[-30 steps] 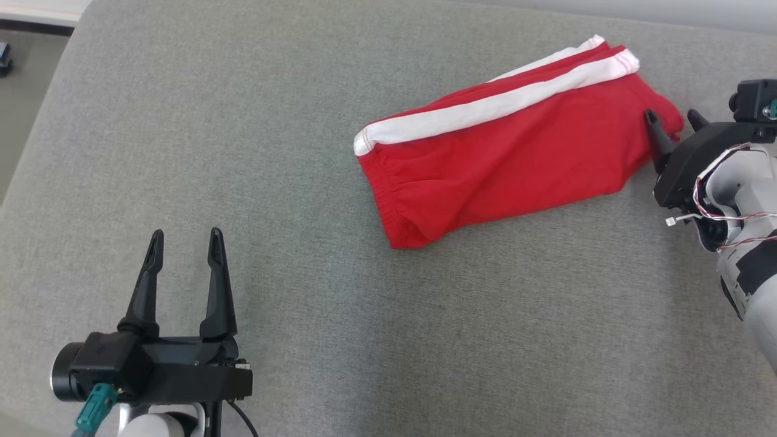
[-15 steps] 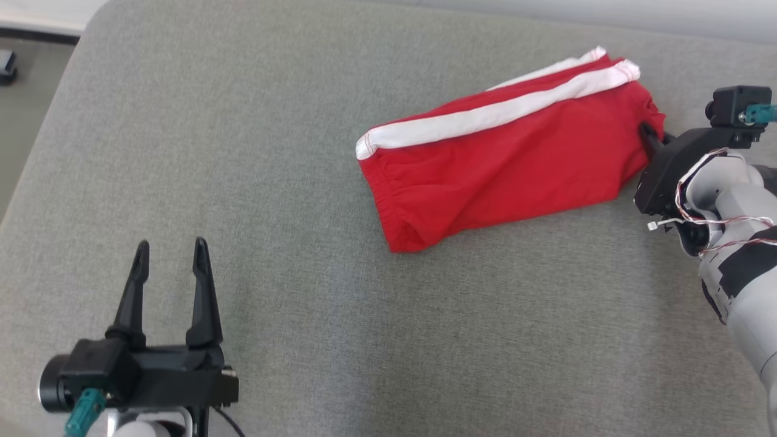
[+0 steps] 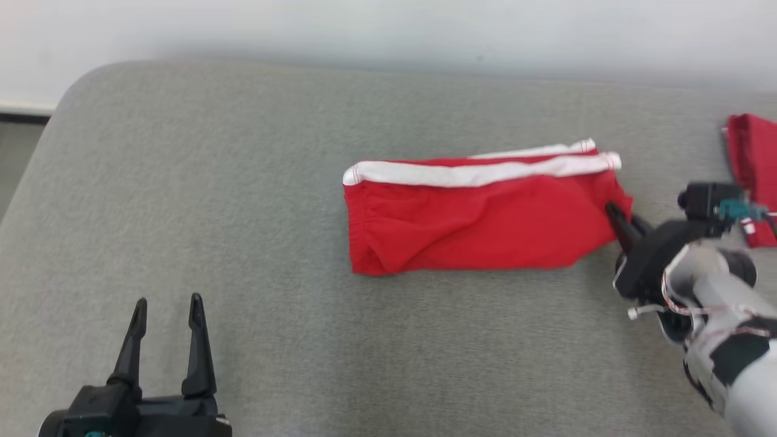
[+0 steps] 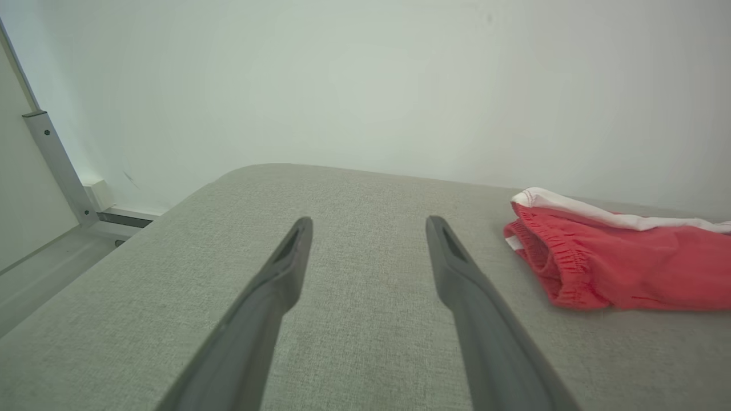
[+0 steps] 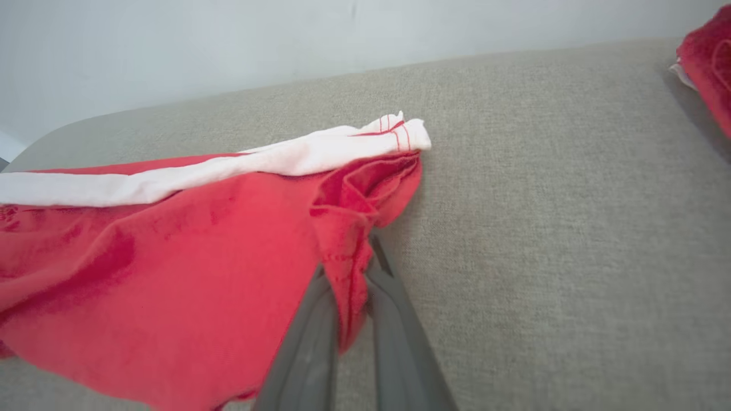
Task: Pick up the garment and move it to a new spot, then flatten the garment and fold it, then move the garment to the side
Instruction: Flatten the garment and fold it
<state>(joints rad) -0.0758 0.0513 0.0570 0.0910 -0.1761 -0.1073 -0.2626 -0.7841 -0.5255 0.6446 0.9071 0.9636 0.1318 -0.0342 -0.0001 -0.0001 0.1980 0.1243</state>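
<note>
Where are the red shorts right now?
Head view: the red shorts lie right of centre on the grey surface, their right end pinched by the right gripper.

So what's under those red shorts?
The grey cushion they lie on; it shows all round the shorts. The part beneath is covered. At one end, the right fingers pinch a fold of cloth.

The black two-fingered left gripper (image 3: 168, 300) hovers low, jaws spread wide. The matching right gripper (image 3: 620, 217), forearm outstretched, is pinched closed.
</note>
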